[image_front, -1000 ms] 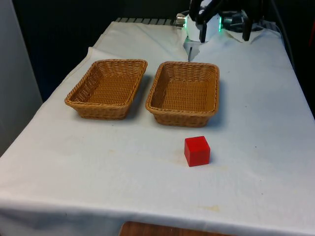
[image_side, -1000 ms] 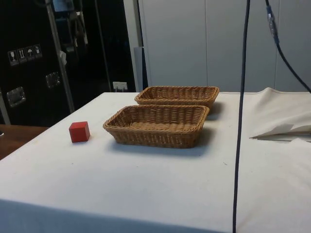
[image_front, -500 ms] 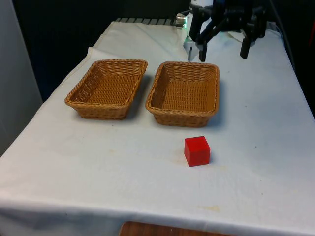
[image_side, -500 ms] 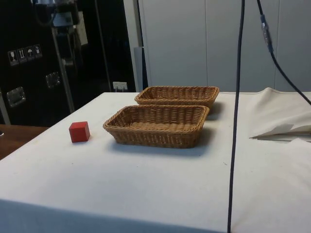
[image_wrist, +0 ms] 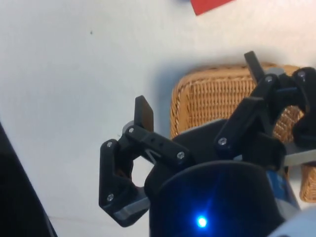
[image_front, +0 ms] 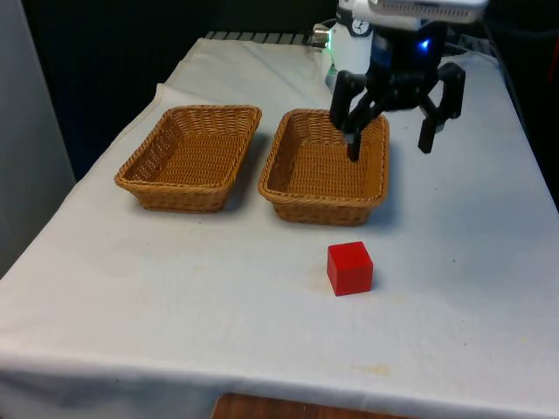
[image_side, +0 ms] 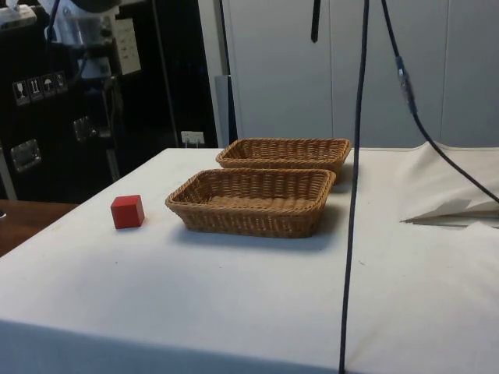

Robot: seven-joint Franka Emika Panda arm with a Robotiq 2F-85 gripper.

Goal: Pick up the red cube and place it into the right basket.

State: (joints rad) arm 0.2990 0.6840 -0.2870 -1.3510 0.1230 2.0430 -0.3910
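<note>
Two wicker baskets stand side by side on the white cloth (image_front: 489,262), and I take the basket (image_front: 327,165) on the front view's right as my landmark. The red cube (image_front: 350,268) lies on the cloth just before the near rim of this basket, apart from it, a little toward the front view's right. It sits flat and nothing touches it. The other basket (image_front: 191,156) is beside the landmark, on the front view's left.

The gripper (image_front: 390,141) hangs in the air over the far right corner of the landmark basket, with its two fingers spread wide and nothing between them. So the cube lies on the opposite side of the basket from the gripper, toward the camera and lower. I judge the coming move must carry the gripper across the basket's near rim and then down over the cube. The cube has equal sides, so no long axis matters for the grasp.
</note>
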